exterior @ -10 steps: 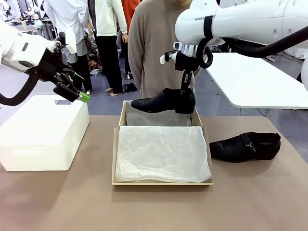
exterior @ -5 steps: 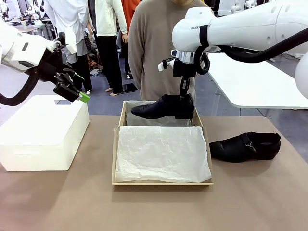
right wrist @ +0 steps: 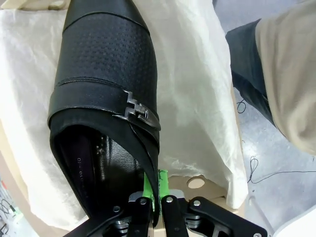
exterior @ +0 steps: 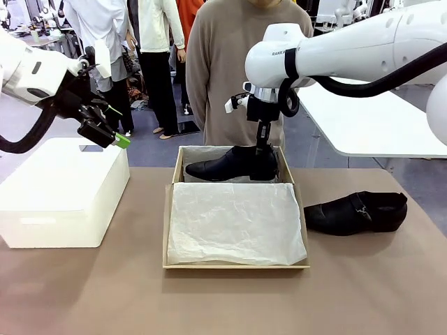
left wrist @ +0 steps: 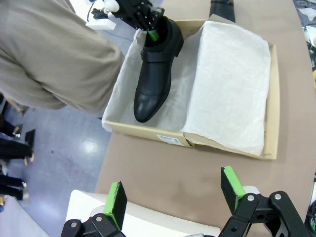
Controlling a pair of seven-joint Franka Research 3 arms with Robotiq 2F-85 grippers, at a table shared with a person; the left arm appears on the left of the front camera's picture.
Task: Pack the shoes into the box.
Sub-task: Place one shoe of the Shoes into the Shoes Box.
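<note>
One black dress shoe sits low in the 12 o'clock end of the shoebox, toe to 9 o'clock, maybe touching the tissue. The right gripper pinches its heel wall. The leather looks stiff, smooth and light; the heel rim is a good hold. The other shoe waits at 3 o'clock. The left gripper hangs spread wide at 9 o'clock.
</note>
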